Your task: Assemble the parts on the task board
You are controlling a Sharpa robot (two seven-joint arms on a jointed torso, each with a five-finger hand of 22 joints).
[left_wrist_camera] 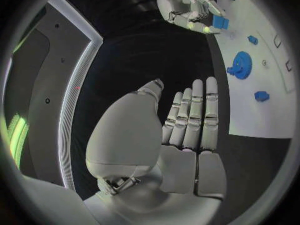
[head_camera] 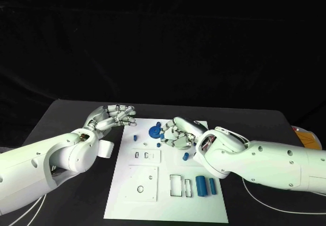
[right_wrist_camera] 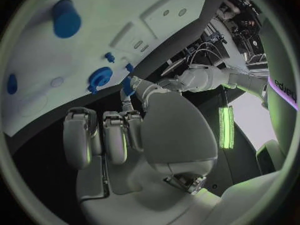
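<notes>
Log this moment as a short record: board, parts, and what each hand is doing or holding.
task board: white plate on the black table
blue gear: on the board's far end, beside the right hand
blue cylinders: two lying side by side near the board's right edge
left hand: off the board's left edge, fingers straight and together in its wrist view, holding nothing
right hand: over the board's far part, pinching a small blue part at its fingertips
</notes>
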